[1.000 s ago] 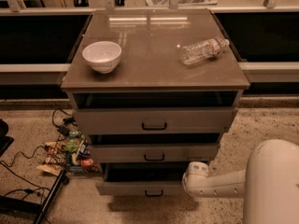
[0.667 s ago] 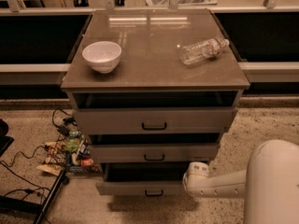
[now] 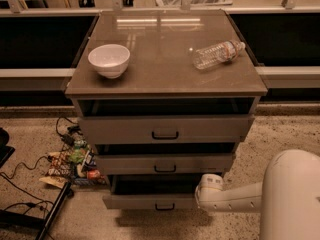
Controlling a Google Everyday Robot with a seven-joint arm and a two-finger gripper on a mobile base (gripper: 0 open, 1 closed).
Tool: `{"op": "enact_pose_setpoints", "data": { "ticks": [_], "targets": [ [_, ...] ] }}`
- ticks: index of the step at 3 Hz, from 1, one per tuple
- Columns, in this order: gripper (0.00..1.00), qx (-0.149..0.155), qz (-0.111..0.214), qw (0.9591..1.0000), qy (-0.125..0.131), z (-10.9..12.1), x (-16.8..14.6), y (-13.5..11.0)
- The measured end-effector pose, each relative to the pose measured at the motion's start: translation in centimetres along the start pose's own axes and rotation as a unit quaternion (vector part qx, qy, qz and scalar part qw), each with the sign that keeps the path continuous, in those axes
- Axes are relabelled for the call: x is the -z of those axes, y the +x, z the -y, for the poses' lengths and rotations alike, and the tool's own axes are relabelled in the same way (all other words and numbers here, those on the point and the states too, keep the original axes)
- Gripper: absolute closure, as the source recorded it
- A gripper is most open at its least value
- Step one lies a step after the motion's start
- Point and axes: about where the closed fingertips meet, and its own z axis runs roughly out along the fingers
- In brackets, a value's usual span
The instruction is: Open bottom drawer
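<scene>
The grey cabinet [image 3: 165,84] has three drawers, all pulled out a little. The bottom drawer [image 3: 130,201] is the lowest, with a shallow grey front and a small dark bar handle [image 3: 164,207]. It stands out furthest, with a dark gap showing above its front. My gripper [image 3: 201,196] is at the end of the white arm [image 3: 235,198], right against the drawer front's right end, just right of the handle. The medium-fronted middle drawer [image 3: 165,164] and the tall-fronted top drawer [image 3: 165,129] sit above.
A white bowl [image 3: 109,60] and a lying plastic bottle [image 3: 217,54] rest on the cabinet top. Snack packets [image 3: 75,161] and cables [image 3: 20,184] lie on the floor to the left. My white body [image 3: 292,199] fills the lower right.
</scene>
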Motion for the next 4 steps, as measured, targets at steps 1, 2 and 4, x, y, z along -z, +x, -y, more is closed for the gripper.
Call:
{"op": "enact_pose_setpoints", "data": {
  "ticks": [1, 2, 4],
  "targets": [
    [0.01, 0.000, 0.000, 1.0000, -0.001, -0.1, -0.1, 0.0],
    [0.00, -0.002, -0.001, 1.0000, -0.008, -0.3, -0.5, 0.0],
    [0.00, -0.024, -0.039, 0.9978, -0.047, -0.7, -3.8, 0.3]
  ]
}}
